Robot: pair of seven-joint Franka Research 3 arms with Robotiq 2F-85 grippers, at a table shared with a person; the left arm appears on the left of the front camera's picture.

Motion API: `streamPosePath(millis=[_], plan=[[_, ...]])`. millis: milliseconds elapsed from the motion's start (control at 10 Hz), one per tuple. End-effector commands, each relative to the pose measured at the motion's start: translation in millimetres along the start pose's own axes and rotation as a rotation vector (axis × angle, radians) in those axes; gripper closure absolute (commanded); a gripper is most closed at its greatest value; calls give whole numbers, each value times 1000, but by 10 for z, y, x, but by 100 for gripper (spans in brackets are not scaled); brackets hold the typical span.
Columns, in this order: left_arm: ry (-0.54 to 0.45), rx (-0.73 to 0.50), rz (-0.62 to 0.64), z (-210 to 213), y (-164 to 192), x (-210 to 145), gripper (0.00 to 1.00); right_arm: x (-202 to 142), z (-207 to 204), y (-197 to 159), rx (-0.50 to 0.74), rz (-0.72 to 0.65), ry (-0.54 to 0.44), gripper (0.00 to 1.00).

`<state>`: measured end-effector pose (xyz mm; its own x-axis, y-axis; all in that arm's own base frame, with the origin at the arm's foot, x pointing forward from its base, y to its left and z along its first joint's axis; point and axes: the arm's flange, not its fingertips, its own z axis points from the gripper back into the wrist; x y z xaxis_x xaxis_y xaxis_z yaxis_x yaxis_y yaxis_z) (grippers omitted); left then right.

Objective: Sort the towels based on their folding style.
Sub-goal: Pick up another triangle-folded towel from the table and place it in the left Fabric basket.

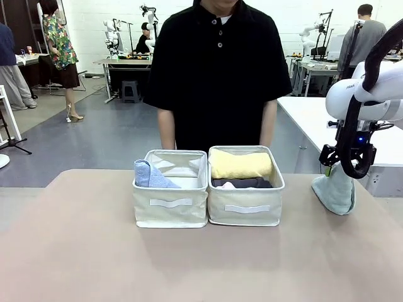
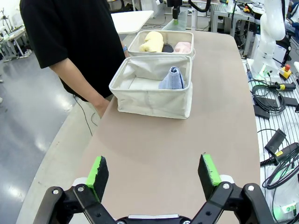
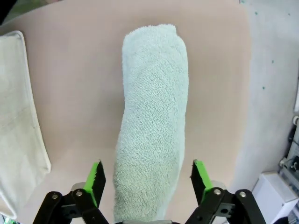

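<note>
1. The right gripper (image 3: 148,173) has its jaws spread wide. The green pads (image 3: 96,183) stand on either side of the grey-teal towel (image 3: 152,116), with a sliver of table showing between each pad and the terry, so nothing is clamped.
2. That towel's long axis runs straight along the fingers. Its broad end sits between the pads and its rounded, narrower end points away from the wrist.
3. In the front view the same towel stands roughly upright under the down-hanging gripper, at the right end of the table (image 1: 94,251), well apart from the bins. Its lower end touches the surface.
4. The left gripper (image 2: 154,175) is also spread, with nothing between its pads, above bare tabletop.
5. The left bin (image 1: 170,204) holds the light blue towel (image 1: 150,175), which leans in one corner with its tip pointing up.
6. The right bin (image 1: 245,211), touching the left one, holds the yellow towel (image 1: 240,165) lying crosswise, with the dark grey towel (image 1: 242,183) just in front of it. The left wrist view shows the pink towel (image 2: 182,46) there too.
7. A person (image 1: 217,75) stands behind the bins.
</note>
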<state>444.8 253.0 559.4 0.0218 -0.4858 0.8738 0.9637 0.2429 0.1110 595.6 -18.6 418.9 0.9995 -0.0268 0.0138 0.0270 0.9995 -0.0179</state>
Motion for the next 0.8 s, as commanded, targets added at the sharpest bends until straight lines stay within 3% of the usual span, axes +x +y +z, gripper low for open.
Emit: streamPosePath(millis=[0, 100, 300, 400, 600, 700], plan=[[3, 1, -3, 17, -7, 10, 0, 28, 23, 4, -24, -8, -5, 52], [3, 1, -3, 17, -7, 10, 0, 22, 29, 7, -25, -9, -4, 100], [3, 1, -3, 17, -7, 10, 0, -17, 67, 27, -32, -14, -6, 100], [3, 1, -3, 17, -7, 10, 0, -44, 96, 36, -38, -10, -8, 78], [3, 1, -3, 17, -7, 10, 0, -68, 123, 37, -43, -11, -13, 100], [3, 1, -3, 17, -7, 10, 0, -81, 136, 38, -45, -9, -16, 100]])
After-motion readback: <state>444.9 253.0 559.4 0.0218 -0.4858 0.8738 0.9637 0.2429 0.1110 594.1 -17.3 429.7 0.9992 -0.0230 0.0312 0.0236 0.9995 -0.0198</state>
